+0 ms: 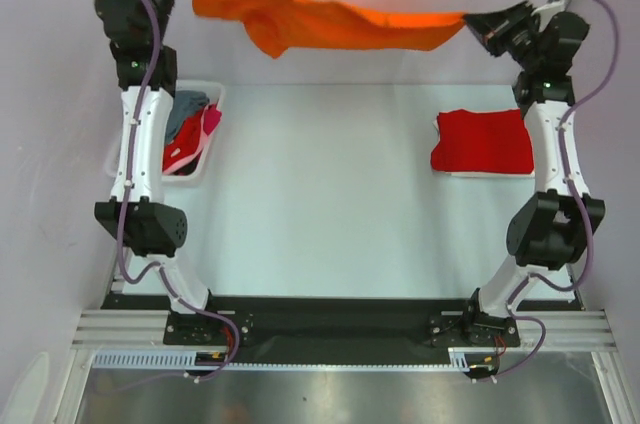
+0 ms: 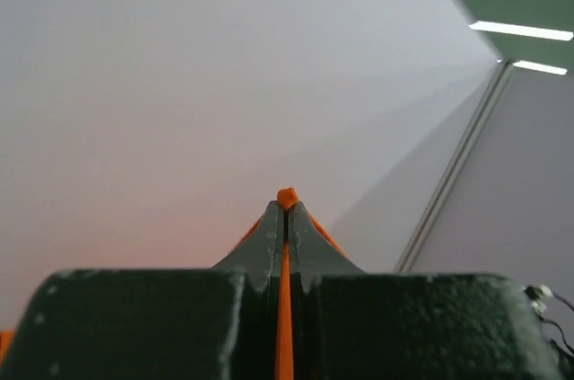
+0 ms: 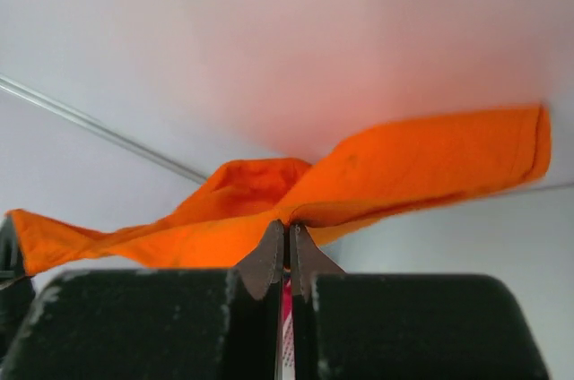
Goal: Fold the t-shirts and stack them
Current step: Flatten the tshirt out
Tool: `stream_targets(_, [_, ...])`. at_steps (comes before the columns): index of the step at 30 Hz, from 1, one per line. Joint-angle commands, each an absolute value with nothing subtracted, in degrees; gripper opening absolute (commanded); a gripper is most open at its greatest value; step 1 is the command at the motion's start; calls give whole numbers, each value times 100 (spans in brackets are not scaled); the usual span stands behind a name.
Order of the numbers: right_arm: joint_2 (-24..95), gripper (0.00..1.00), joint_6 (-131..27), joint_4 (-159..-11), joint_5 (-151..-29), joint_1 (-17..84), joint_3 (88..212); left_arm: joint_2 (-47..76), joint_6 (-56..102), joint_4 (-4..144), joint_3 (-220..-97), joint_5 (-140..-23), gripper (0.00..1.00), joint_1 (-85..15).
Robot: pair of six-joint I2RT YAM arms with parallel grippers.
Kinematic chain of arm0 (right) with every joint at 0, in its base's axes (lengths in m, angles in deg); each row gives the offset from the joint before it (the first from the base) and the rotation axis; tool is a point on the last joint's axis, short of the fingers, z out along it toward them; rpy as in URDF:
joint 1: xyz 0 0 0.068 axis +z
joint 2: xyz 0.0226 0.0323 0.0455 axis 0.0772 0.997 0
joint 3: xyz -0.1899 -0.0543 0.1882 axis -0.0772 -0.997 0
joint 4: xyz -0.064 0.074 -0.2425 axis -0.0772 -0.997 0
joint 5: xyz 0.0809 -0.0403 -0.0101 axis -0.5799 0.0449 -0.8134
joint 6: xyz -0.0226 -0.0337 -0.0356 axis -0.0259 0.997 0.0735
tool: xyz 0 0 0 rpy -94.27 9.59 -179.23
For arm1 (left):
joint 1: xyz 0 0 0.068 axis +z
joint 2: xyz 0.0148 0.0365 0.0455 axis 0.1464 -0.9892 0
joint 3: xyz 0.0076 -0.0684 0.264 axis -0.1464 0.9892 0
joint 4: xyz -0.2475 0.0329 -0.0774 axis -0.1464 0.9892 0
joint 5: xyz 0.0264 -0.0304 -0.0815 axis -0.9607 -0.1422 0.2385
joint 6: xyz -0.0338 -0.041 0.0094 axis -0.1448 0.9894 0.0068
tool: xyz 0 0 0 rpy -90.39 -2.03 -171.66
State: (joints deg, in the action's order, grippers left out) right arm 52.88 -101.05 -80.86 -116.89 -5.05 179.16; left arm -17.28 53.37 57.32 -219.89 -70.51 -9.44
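Left hand [image 2: 287, 205] and right hand [image 3: 287, 232] both clamped shut on orange tee [image 1: 330, 24], one end each, tee hanging stretched between them above tabletop [image 1: 320, 204] far edge. Folded red tee [image 1: 483, 141] on tabletop beside right arm. Grey tee [image 1: 188, 109], pink tee [image 1: 208, 126] in basket [image 1: 218, 94] at left

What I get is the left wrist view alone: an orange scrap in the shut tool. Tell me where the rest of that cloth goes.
Observer: The orange t-shirt hangs stretched from your left tool across to the right tool, which pinches its far end.
Operator: Report what lies on the table.
Observer: A folded red t-shirt lies flat on its right side.
Operator: Now the left side.
Observer: A white basket there holds crumpled grey, red and pink t-shirts.
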Motion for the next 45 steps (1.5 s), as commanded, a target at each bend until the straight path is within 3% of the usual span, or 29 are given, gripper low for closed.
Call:
stream_targets(1, [5708, 0, -10410, -7489, -12404, -375, 17370, -1349, 5299, 5504, -20217, -6675, 0, -912])
stream_targets(7, [5805, 0, -9989, -7418, -12221, -217, 15948, -214, 5203, 4195, -16665, -7016, 0, -912])
stream_targets(10, [5753, 0, -9708, -7523, -12089, -182, 15297, 235, 5158, 3895, -15450, -7132, 0, -921])
stream_targets(19, [5025, 0, -9172, -7628, -11642, -155, 13625, 1070, 6082, 2866, -12934, -6684, 0, -921])
stream_targets(26, [3778, 0, -8645, -8286, -11184, -111, 12571, 3090, 5695, 4305, -11728, -6982, 0, -930])
stream_targets(32, [3178, 0, -8204, -8999, -10973, 82, 12025, 5179, 5458, 6476, -11244, -8080, 0, -921])
stream_targets(39, [2256, 0, -8002, -9509, -10692, 363, 11173, 6281, 5238, 8296, -11182, -8169, 0, -921])
stream_targets(45, [1191, 0, -7853, -9861, -10393, 425, 10618, 6476, 4904, 9238, -11367, -8064, 0, -930])
